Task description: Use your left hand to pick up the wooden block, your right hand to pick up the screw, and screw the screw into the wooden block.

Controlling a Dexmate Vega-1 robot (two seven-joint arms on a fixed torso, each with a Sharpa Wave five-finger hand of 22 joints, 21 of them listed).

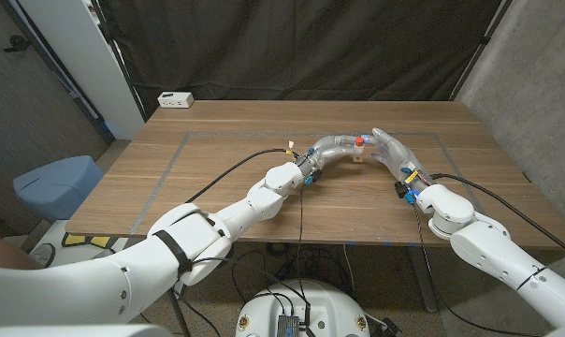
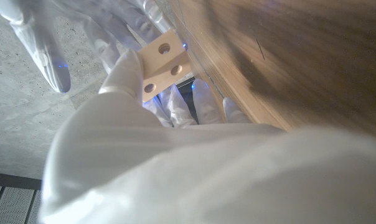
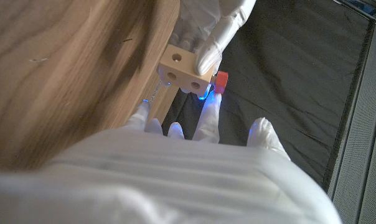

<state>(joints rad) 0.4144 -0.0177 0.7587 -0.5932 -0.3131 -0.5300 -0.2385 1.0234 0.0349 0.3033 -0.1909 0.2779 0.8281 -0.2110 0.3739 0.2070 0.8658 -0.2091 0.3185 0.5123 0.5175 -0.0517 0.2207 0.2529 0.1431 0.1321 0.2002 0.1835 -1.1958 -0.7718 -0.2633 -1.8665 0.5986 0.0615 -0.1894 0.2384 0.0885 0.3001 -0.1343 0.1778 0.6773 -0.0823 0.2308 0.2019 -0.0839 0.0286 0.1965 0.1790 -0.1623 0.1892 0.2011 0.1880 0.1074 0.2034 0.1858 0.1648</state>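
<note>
The block's pick-up looks done: the left hand (image 1: pixel 331 146) grips the pale wooden block with drilled holes (image 1: pixel 357 153) above the brown wooden desk (image 1: pixel 217 159), the right hand (image 1: pixel 392 150) is open and empty near the red-capped screw (image 1: pixel 358 141) (threading seemingly remains).

Pale, matt bare-wood block (image 2: pixel 164 63) with drilled holes; table (image 1: pixel 217 178) of darker, smooth grained wood; hands in glossy white covers.
</note>
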